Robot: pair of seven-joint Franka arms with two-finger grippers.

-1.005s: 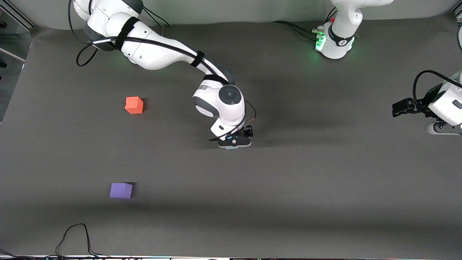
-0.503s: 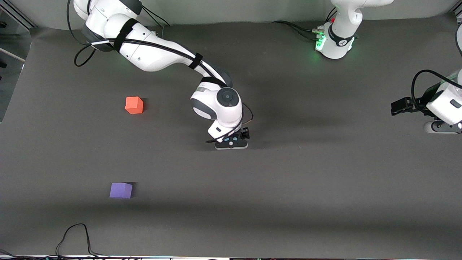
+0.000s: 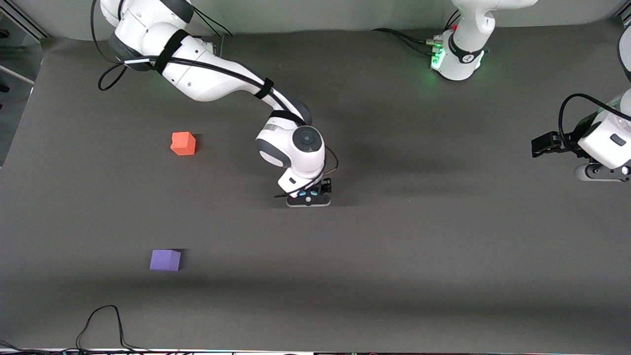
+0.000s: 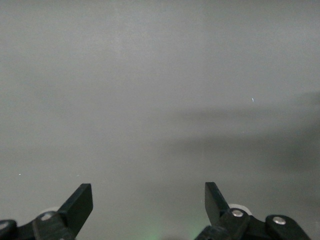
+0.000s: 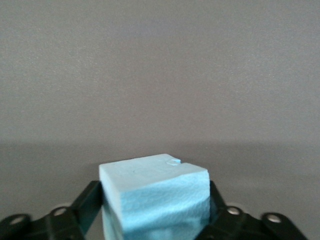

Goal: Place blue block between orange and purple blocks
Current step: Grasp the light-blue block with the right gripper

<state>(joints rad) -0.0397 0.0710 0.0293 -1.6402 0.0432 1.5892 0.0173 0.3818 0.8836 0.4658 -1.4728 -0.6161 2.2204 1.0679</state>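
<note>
My right gripper (image 3: 309,199) is starting to close around the light blue block (image 5: 152,187), which sits on the mat near the table's middle. The right wrist view shows the block filling the space between my fingers; in the front view the hand hides it. The orange block (image 3: 183,143) sits on the mat toward the right arm's end. The purple block (image 3: 165,260) lies nearer to the front camera than the orange one, well apart from it. My left gripper (image 3: 541,146) waits open and empty at the left arm's end; it also shows in the left wrist view (image 4: 149,200).
A dark grey mat (image 3: 443,246) covers the table. A black cable (image 3: 101,320) loops at the table's edge nearest the front camera. The left arm's base (image 3: 461,54) stands on the mat with a green light.
My right gripper has come down around the blue block and started to close. The left arm has shifted slightly. The orange and purple blocks have not moved.
</note>
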